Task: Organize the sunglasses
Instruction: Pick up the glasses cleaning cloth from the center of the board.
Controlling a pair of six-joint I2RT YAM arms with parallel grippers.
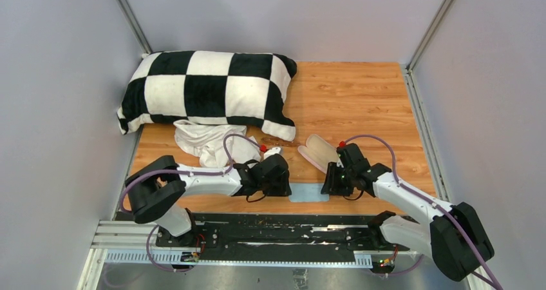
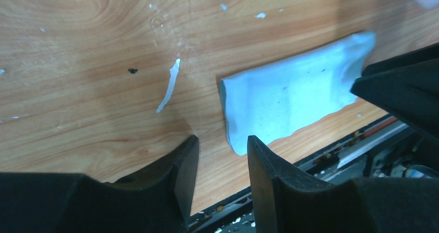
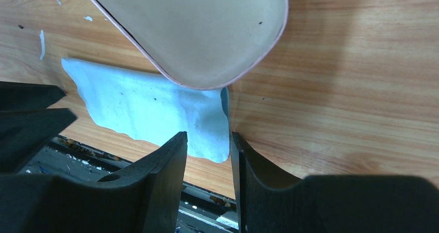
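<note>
From the black rail [image 1: 270, 235] at the near edge, both arms lay low and folded inward over the desk [image 1: 360, 96]. The left hand [image 2: 222, 142] pointed right, its fingers partly apart and holding nothing, tips just beside one end of the light-blue cloth [image 2: 295, 98]. The right hand [image 3: 208, 137] pointed left, fingers likewise parted, straddling the cloth's other end without clamping it. Just beyond, the pink case [image 3: 207, 31] lay open, cream lining up, its near end just clear of the cloth's far edge. Farther back, a thin dark shape, apparently the sunglasses [image 1: 281, 142], lay with its long axis running left to right, between a crumpled white cloth [image 1: 206, 142] and the case, by the corner of a black-and-white chequered pillow [image 1: 206, 87]
</note>
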